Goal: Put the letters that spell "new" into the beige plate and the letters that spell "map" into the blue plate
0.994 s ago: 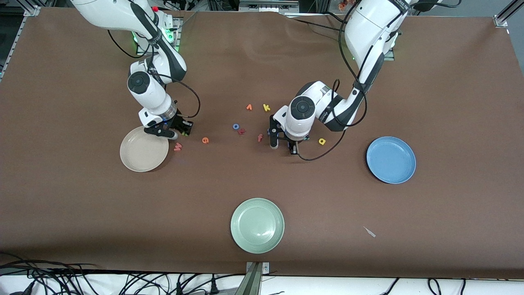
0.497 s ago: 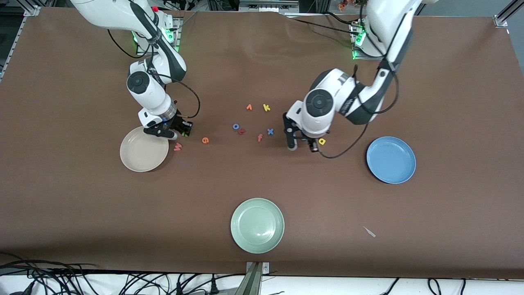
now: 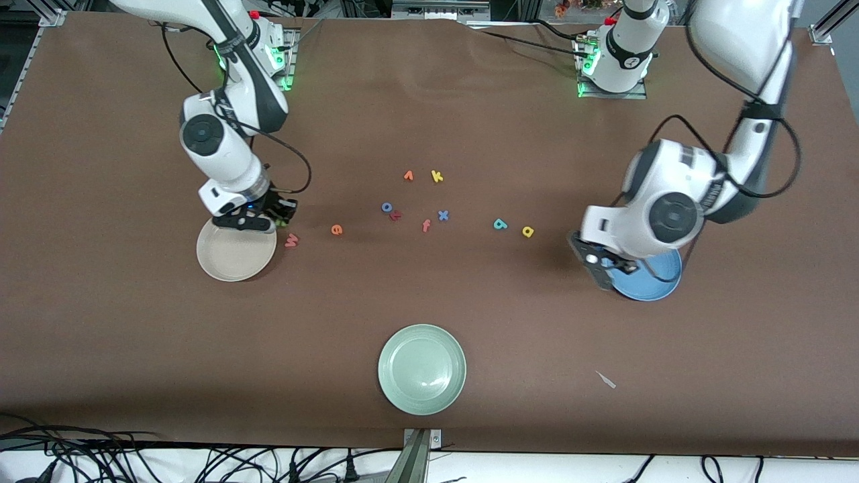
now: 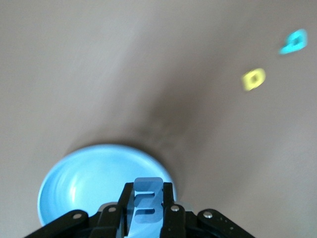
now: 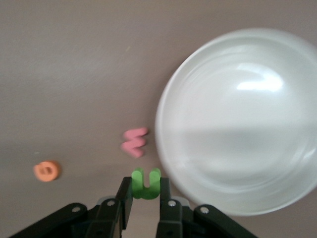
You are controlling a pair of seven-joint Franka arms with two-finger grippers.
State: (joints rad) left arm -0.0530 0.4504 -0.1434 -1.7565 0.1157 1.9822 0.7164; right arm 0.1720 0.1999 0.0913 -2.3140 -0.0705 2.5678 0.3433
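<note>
My left gripper (image 3: 609, 267) hangs over the rim of the blue plate (image 3: 656, 282), shut on the blue m (image 4: 147, 201). The left wrist view shows that plate (image 4: 84, 178) under the jaws. The teal a (image 3: 500, 224) and yellow p (image 3: 528, 232) lie on the table toward the middle. My right gripper (image 3: 282, 215) is shut on the green n (image 5: 146, 183), just off the rim of the beige plate (image 3: 231, 258). The pink w (image 3: 291, 239) lies beside that plate. The orange e (image 3: 337, 229) lies a little toward the middle.
A cluster of other letters sits mid-table: blue o (image 3: 387, 207), a dark red letter (image 3: 396, 215), orange f (image 3: 426, 225), blue x (image 3: 443, 215), yellow k (image 3: 437, 176) and another orange letter (image 3: 408, 176). A pale green plate (image 3: 421, 369) lies near the front edge, and a white scrap (image 3: 606, 380) lies toward the left arm's end.
My left arm has swung from the letter cluster to the blue plate with the m, uncovering the x and the a. My right gripper has shifted slightly toward the beige plate.
</note>
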